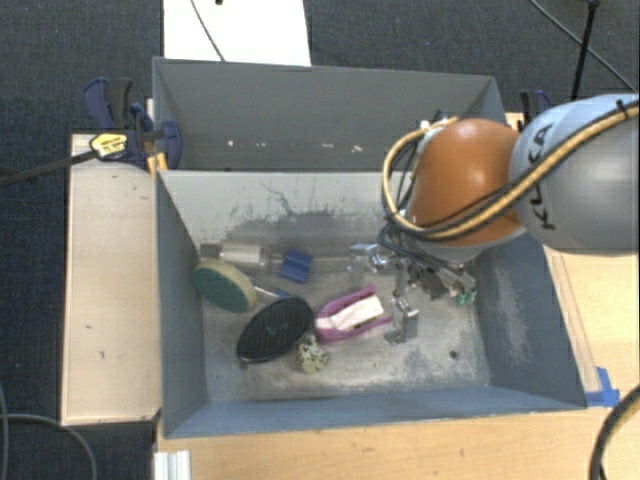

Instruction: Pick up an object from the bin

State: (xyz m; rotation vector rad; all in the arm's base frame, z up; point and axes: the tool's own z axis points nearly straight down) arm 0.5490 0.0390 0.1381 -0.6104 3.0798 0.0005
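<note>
My gripper [404, 318] hangs low over the bin floor right of centre, beneath the arm's orange cover. Its metal tip stands just beside the right end of a purple and white object [350, 315] that lies flat in the middle of the bin. Left of that object rests a black oval brush [273, 330]. A small pale speckled cube [312, 356] sits at the brush's lower right edge.
Further left lie a green round disc [224, 286], a small blue block [296, 265] and a clear tube-like piece [244, 256] by the back left slope. The arm and its cables cover the bin's right rear part.
</note>
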